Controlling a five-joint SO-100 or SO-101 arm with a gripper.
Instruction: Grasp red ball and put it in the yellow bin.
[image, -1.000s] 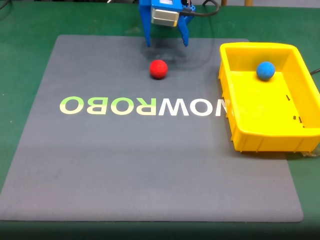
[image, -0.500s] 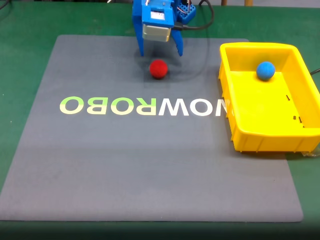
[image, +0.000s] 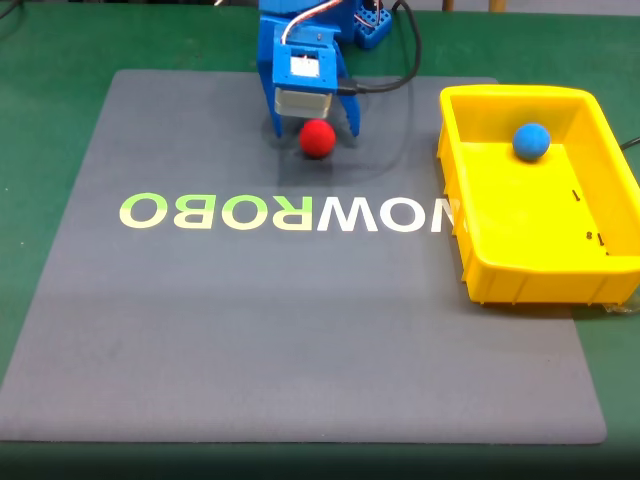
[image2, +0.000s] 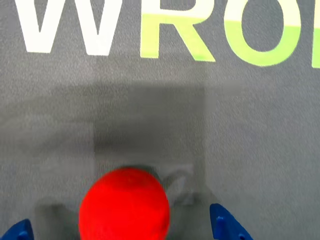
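Hand (image: 312, 128) spread, straddling the red ball (image: 318, 138), which sits on the mat between my fingertips (image2: 227, 227). No grasp yet. Left to do: pinch, lift, carry to the yellow bin (image: 600, 268) off to the side.

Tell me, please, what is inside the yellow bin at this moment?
In the fixed view the yellow bin holds one blue ball, near its far wall. The near wall hides a strip of the floor. The red ball lies outside, on the grey mat.
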